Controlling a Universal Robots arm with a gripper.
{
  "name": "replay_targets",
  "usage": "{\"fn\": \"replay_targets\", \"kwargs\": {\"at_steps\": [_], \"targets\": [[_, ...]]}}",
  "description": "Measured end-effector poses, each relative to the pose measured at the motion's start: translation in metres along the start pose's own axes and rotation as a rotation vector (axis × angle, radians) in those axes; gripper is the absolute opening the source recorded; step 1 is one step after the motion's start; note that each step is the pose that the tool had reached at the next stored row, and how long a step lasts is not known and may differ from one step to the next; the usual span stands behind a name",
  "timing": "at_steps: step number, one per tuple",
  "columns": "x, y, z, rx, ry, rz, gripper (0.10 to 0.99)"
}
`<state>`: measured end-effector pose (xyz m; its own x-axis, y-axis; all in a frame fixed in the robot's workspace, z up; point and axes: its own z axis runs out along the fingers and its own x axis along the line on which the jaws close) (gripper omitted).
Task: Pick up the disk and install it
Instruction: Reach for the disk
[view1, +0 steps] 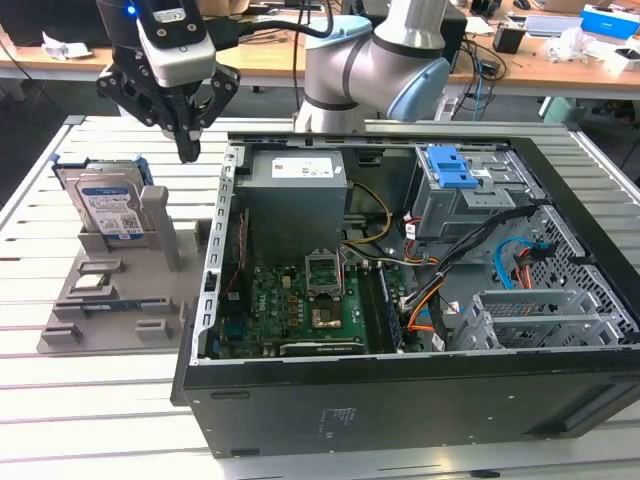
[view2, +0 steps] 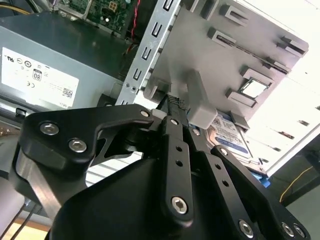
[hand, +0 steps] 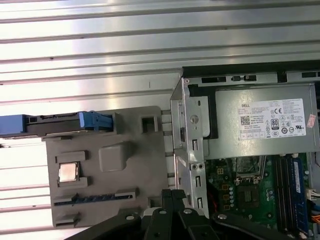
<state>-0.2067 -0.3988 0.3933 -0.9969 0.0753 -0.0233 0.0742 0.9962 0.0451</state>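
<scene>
Pale metal slats make up the workbench (view1: 90, 400), and behind it run wooden desks (view1: 270, 62) littered with cables and boxes. On the bench lies an open black computer case (view1: 400, 405) with its side off. Inside are a green motherboard (view1: 300, 300), a grey power supply (view1: 295, 200) and a blue latch plate (view1: 455, 172).

The power supply wears a white label (view1: 305, 169) with black print and a row of small marks. Just beside the case, on its power-supply side, sits a grey fixture tray (view1: 125, 320). The disk (view1: 108, 208) stands on edge in a slot of that tray, on the side away from the case. Its white-and-blue label faces outward, and its blue frame shows round the edges. A small square chip (view1: 90, 283) lies in another pocket of the tray.

The arm (view1: 375, 65) reaches over from behind the case. Its gripper (view1: 187, 150) hangs above the tray, between the disk and the case wall, clear of the disk. The fingers are pressed together to a point, with nothing between them.
</scene>
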Motion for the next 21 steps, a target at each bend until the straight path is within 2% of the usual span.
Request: {"fn": "replay_targets", "kwargs": {"at_steps": [9,15,21], "targets": [[0.0180,-0.0013,-0.0005,0.000,0.0000,0.000,0.106],[0.0271,-0.0020,-0.0007,0.000,0.0000,0.000,0.106],[0.0409,-0.0030,-0.0011,0.000,0.0001,0.000,0.106]]}}
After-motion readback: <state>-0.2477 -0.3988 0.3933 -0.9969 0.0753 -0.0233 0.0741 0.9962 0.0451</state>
